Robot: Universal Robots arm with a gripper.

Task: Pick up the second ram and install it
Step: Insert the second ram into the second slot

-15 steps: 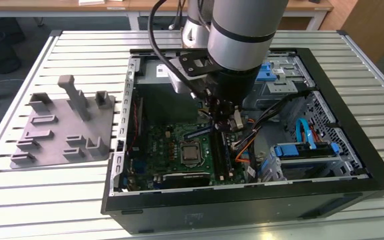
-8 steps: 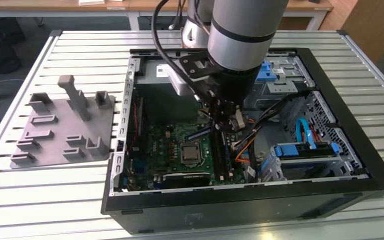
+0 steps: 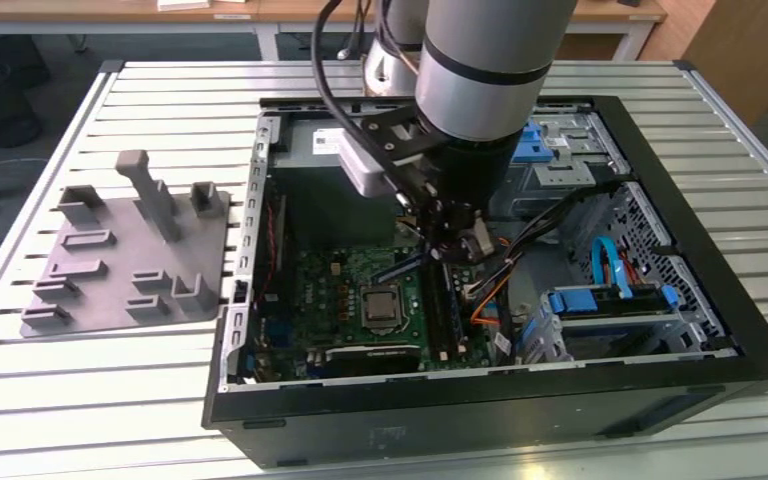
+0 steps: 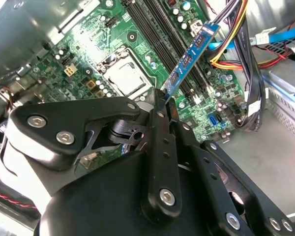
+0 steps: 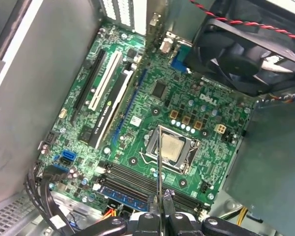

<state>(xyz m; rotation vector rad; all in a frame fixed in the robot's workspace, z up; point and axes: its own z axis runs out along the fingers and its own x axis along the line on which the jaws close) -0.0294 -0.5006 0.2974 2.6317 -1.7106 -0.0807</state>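
My gripper (image 3: 446,243) is inside the open computer case (image 3: 704,290), shut on the second ram (image 3: 404,266), a thin blue circuit-board strip. In the second wrist view the ram (image 4: 189,59) sticks out from between the fingers (image 4: 160,123) of the gripper (image 4: 162,101) and slants over the long black memory slots (image 4: 152,22). The first wrist view shows the ram (image 5: 159,162) edge-on as a thin line rising from the gripper (image 5: 163,202), above the slots (image 5: 137,178) and the processor socket (image 5: 170,148). It hangs above the board, apart from the slots.
A blue strip (image 5: 124,194) lies along the outermost slot. Bundled cables (image 4: 242,64) run beside the slots. A black fan (image 5: 248,46) and drive bays with blue latches (image 3: 611,300) crowd the case. A grey fixture (image 3: 131,255) stands on the slatted table at the exterior view's left.
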